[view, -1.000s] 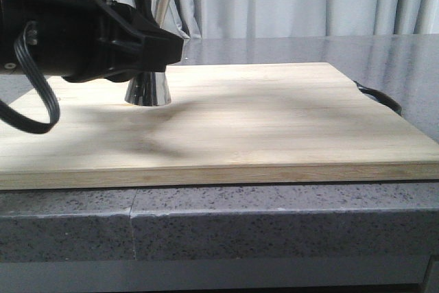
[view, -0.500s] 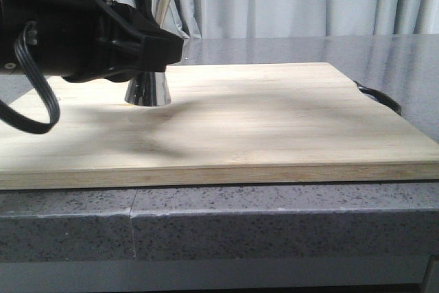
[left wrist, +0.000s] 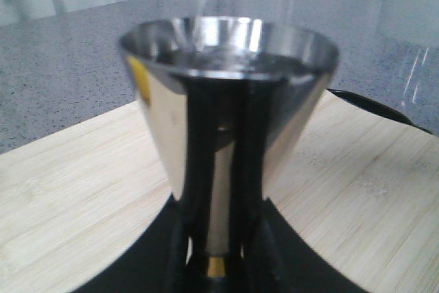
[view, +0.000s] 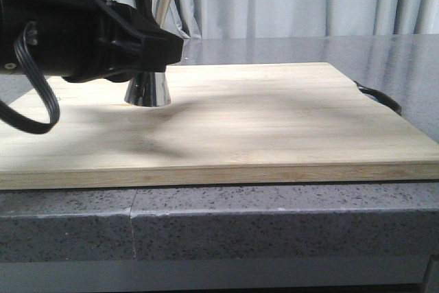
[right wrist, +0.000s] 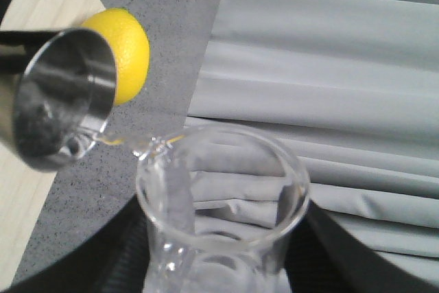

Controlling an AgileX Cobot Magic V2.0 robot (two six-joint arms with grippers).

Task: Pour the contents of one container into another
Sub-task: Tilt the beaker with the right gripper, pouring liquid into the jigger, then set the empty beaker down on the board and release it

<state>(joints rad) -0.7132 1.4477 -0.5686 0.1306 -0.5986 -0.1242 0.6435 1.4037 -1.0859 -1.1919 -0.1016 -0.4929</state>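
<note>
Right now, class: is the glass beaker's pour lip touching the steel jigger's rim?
Apart. The right wrist view shows the glass beaker tipped toward the steel jigger, with a thin stream of liquid crossing the open gap between pour lip and rim.

A big wooden board (view: 260, 118) lies flat on a gray speckled stone counter (view: 274, 221). The shiny steel jigger (view: 148, 88) stands upright on the board, near its back left part. A yellow lemon (right wrist: 129, 53) sits on the gray counter, just past the board's edge. A black cord (view: 381, 95) lies by the board's right side.
</note>
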